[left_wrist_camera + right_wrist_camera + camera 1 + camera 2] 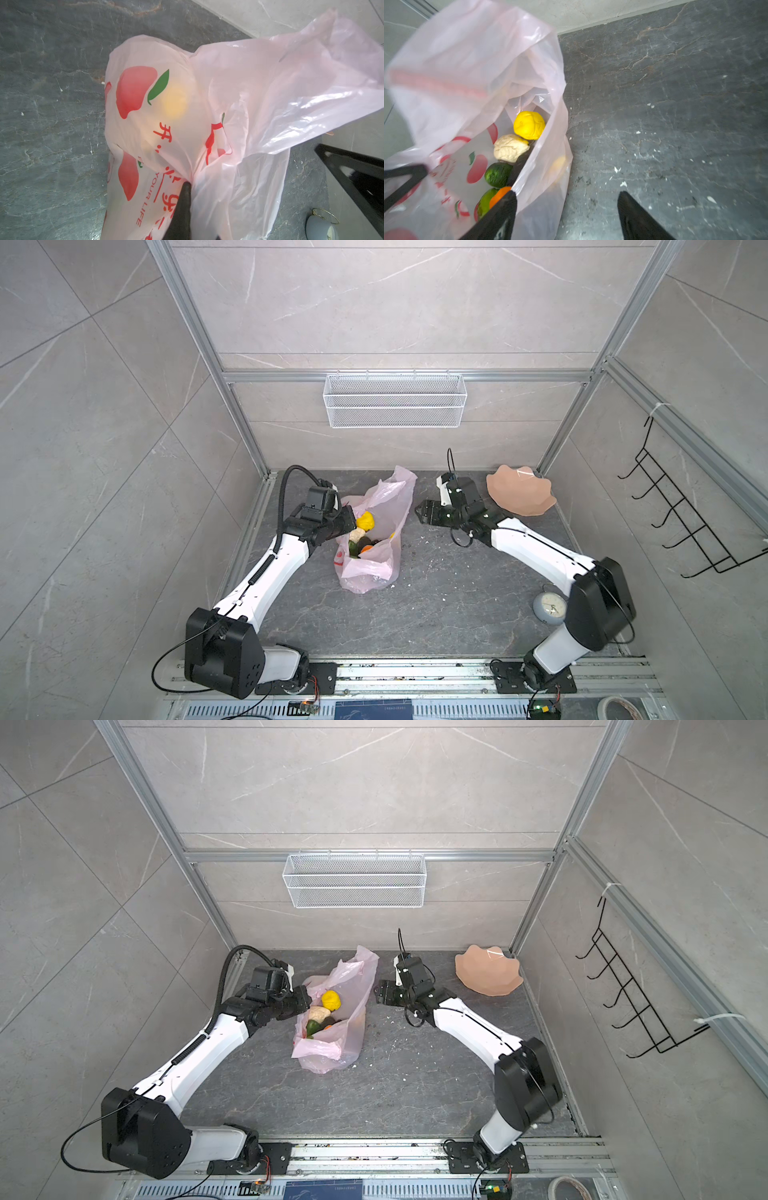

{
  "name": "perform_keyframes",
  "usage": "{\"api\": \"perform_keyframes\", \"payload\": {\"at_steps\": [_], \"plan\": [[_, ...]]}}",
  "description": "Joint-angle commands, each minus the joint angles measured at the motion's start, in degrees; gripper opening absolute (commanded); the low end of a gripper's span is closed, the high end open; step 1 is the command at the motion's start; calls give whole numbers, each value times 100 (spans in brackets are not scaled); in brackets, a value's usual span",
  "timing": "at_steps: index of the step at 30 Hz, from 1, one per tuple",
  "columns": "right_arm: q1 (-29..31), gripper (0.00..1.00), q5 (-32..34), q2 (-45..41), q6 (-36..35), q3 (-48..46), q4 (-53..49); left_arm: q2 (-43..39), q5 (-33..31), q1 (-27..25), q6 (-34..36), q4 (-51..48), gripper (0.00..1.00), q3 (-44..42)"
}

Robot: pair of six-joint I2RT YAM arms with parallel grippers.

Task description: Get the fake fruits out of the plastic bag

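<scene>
Left jaws pinch the plastic bag (374, 572) — its long axis runs near-to-far, mouth end farthest — right jaws stand apart

Bright even light, plastic bag (452, 62) perhaps motion-blurred

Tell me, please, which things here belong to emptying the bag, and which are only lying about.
Belong to the job: plastic bag; fake fruits inside it; left gripper, jaws shut on the bag; right gripper, jaws open beside it.
Lying about: peach plate; grey clock; wire basket.
</scene>
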Motion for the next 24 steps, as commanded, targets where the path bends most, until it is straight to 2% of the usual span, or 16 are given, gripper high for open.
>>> {"api": "perform_keyframes", "payload": {"at_steps": [1,4,7,16,20,24], "plan": [[356,79,110,-886,-44,-340,-217,-26,196,-6,-86,408,0,110],[593,80,49,-1308,284,-590,-242,-39,207,2,-83,432,0,49],[1007,80,39,-1320,675,-613,-186,-84,202,-11,-158,471,0,-39],[2169,83,828,-37,981,689,-1054,-138,190,-127,-321,515,0,-110],[2356,84,785,296,1331,572,-944,-173,137,-249,-362,511,0,-113],[2436,79,677,474,1542,373,-784,-247,-18,-310,-448,502,0,-186]]}}
